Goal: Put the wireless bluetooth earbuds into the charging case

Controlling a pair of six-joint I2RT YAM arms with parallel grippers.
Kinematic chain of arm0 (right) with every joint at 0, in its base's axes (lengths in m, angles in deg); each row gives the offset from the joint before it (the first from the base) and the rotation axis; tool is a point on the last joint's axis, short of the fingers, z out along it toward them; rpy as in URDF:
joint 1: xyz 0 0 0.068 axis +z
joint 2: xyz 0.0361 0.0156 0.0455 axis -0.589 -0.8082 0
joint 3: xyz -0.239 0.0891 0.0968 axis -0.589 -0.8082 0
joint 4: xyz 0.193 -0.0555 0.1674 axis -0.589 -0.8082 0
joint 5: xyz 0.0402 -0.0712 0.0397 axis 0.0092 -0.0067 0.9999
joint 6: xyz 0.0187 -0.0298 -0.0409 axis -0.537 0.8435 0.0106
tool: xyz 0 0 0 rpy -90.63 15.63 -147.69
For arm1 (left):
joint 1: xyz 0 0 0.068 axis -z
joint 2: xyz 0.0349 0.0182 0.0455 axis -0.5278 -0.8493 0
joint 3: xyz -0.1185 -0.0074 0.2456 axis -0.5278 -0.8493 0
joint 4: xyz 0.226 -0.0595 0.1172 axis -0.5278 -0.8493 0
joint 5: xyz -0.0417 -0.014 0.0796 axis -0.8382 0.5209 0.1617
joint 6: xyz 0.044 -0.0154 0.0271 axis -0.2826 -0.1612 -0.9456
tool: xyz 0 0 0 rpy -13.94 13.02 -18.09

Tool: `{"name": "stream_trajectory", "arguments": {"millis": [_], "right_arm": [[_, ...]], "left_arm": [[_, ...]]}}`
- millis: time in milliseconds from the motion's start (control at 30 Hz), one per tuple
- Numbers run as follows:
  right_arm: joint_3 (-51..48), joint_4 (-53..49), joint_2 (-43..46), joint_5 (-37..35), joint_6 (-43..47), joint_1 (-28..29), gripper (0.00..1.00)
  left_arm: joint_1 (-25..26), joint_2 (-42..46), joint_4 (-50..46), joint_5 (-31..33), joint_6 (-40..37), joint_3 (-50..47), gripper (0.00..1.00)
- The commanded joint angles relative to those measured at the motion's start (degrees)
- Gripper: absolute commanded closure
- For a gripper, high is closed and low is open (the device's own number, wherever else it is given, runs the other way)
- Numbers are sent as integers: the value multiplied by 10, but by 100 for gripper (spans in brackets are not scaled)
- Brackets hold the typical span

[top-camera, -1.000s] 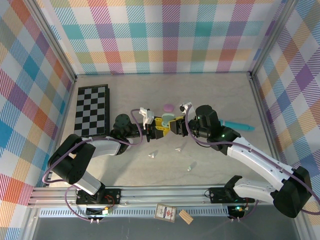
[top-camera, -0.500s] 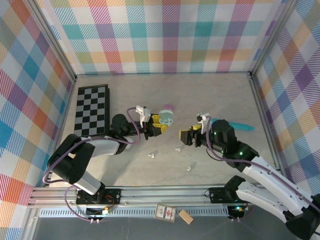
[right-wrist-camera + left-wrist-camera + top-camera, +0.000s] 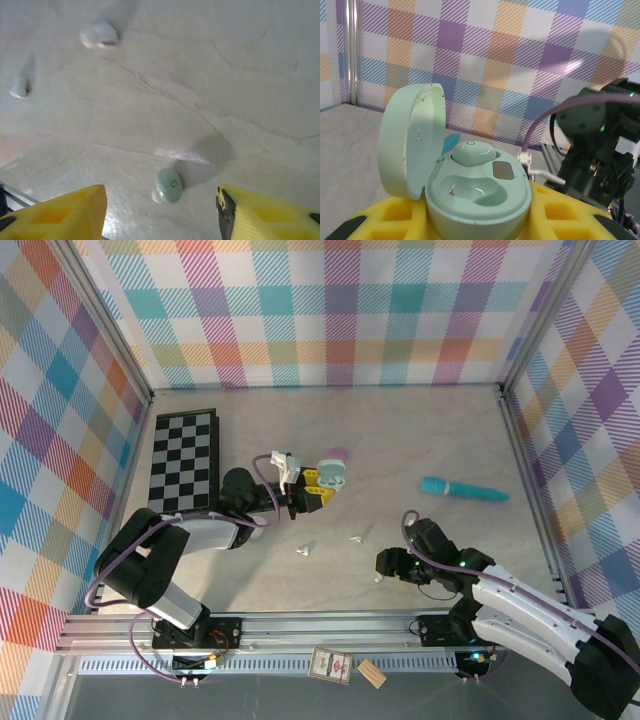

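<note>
My right gripper point(image 3: 161, 201) is hovering, jaws wide, over a glossy mint earbud point(image 3: 169, 184) lying on the pale table point(image 3: 250, 75) between my yellow pads point(image 3: 65, 210), its oval running crosswise to them, while my left gripper point(image 3: 318, 483) is clamping the open case point(image 3: 475, 200), one socket empty.

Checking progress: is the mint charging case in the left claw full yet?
Half full. The pale mint clamshell charging case stands open, one mint earbud seated in its far well, the near well empty.
</note>
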Motion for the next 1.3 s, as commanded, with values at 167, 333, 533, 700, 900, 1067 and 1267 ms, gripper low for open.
{"name": "stream_trajectory", "arguments": {"millis": [167, 333, 533, 700, 900, 1067, 1267], "right_arm": [[-23, 127, -59, 58, -64, 0, 51], [-27, 141, -89, 65, -63, 0, 55], [-29, 145, -100, 73, -56, 0, 56], [-30, 154, -121, 87, -47, 0, 59], [-26, 149, -160, 85, -36, 0, 63], [-24, 146, -172, 80, -36, 0, 72], [-18, 123, -163, 72, -31, 0, 80]], "left_arm": [[-4, 25, 25, -1, -3, -7, 71], [-5, 25, 24, -2, -5, -6, 71], [-4, 23, 26, -2, -5, -6, 71], [-5, 24, 31, -3, -4, -7, 71], [-5, 27, 31, -3, -4, -7, 71], [-5, 29, 29, -2, -5, -9, 71], [-5, 28, 29, 1, -7, -13, 71]]}}
